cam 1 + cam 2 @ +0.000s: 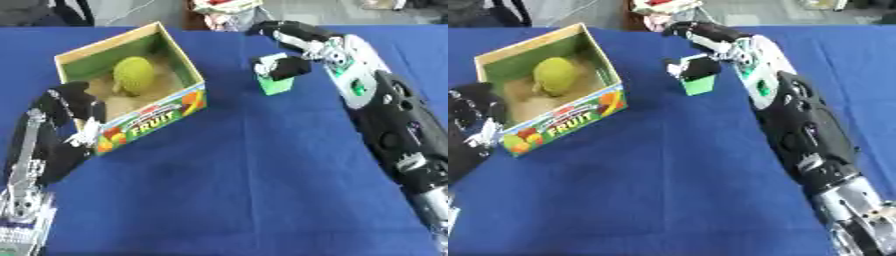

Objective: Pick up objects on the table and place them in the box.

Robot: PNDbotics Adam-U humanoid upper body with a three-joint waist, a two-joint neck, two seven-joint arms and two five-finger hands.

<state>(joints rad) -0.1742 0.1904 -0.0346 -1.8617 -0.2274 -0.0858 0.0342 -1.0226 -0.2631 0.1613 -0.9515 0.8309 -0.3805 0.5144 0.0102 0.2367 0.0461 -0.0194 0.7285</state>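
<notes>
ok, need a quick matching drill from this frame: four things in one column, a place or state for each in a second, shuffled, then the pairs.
Things
1. yellow-green fruit
2. green block
3. left hand
4. box

Places or states
A. on the blue cloth, open at the top, "FRUIT" printed on its front
B. under the right hand's open thumb
C. inside the box, on its floor
D. against the box's near left corner

Pairs: 1-C, 2-B, 3-D, 4-A
</notes>
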